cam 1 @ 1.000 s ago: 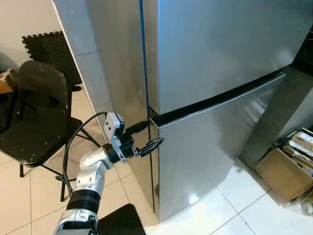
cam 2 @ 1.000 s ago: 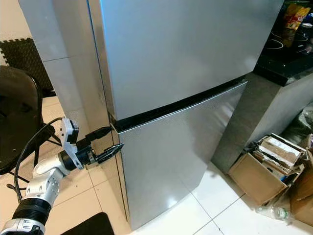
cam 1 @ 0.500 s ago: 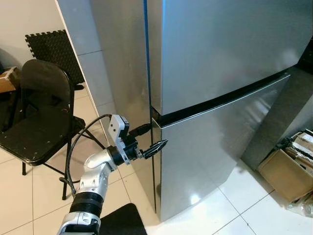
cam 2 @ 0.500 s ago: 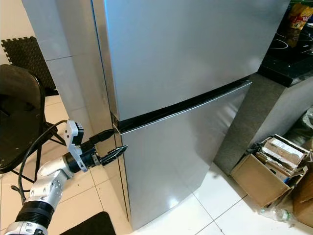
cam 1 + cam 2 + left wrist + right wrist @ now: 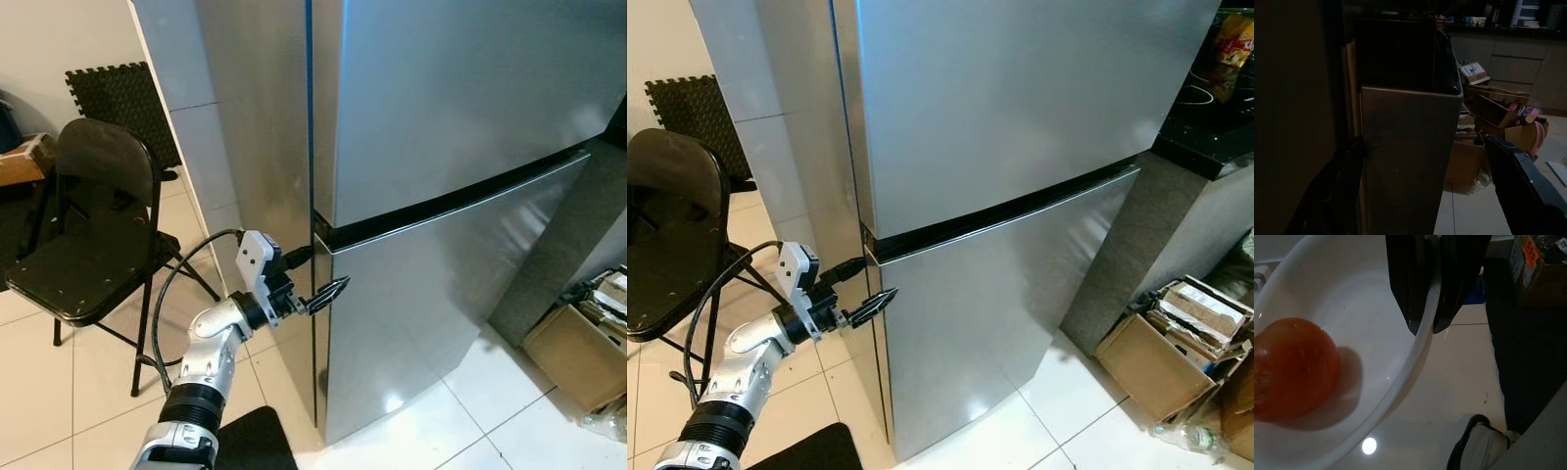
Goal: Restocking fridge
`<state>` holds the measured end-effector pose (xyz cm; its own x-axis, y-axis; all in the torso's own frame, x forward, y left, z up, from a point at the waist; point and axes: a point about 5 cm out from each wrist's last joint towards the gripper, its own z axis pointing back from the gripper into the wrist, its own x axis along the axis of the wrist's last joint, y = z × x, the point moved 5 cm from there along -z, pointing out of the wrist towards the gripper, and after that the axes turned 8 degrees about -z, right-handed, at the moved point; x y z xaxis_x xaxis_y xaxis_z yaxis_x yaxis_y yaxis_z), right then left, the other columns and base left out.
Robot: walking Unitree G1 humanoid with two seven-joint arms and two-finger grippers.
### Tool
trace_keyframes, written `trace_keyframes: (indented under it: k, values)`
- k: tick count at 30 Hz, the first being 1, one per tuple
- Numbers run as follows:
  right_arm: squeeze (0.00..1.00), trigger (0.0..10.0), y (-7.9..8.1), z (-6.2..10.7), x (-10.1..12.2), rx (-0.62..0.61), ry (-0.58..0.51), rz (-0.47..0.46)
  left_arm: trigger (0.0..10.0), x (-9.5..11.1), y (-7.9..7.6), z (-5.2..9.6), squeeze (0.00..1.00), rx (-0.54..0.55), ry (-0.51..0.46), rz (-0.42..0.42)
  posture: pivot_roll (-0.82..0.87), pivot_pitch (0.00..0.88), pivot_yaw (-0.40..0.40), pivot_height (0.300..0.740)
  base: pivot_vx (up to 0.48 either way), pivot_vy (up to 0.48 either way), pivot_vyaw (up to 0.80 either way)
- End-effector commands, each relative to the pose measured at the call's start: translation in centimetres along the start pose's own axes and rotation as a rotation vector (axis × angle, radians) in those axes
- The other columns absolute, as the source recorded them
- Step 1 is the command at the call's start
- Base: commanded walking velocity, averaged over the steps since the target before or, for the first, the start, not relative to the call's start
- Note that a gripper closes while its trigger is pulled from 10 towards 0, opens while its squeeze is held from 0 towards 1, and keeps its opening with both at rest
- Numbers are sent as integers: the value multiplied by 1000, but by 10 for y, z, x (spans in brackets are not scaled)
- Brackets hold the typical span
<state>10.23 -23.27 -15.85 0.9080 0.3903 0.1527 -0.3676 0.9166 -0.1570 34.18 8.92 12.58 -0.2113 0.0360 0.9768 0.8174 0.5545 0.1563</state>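
Observation:
A tall steel fridge (image 5: 441,98) stands shut, with a dark seam above its lower door (image 5: 431,294). My left gripper (image 5: 328,269) is open at the left edge just below that seam. One finger reaches along the fridge's side and the other lies across the lower door's front. In the dark left wrist view the door's edge (image 5: 1400,161) stands between the fingers (image 5: 1523,186). My right gripper (image 5: 1425,325) is shut on the rim of a white bowl (image 5: 1352,284), which holds an orange-red round fruit (image 5: 1288,367).
A black folding chair (image 5: 88,245) stands to the left on the tiled floor, with a black foam mat (image 5: 118,93) against the wall behind it. Open cardboard boxes (image 5: 1176,333) sit at the right under a dark counter (image 5: 1215,127).
The whole picture has slid to the right, so the camera moved. My left gripper stays open at the same spot on the fridge's edge.

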Motion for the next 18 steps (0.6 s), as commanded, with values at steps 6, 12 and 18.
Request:
trace_keyframes:
  k: [6,12,18]
  values:
    - [0,10000,-6,1,-7,-11,8,-11,10000,3,-39,-15,0,-234,-29,52,2,0,-24,740,0,0,0]
    - [0,10000,-7,1,-9,-12,11,-8,10000,4,-72,-6,0,-436,-25,133,4,0,-24,740,0,0,0]
    - [0,10000,-1,1,-11,-6,13,-6,10000,10,-89,-10,0,-486,-63,167,3,0,-21,740,0,0,0]
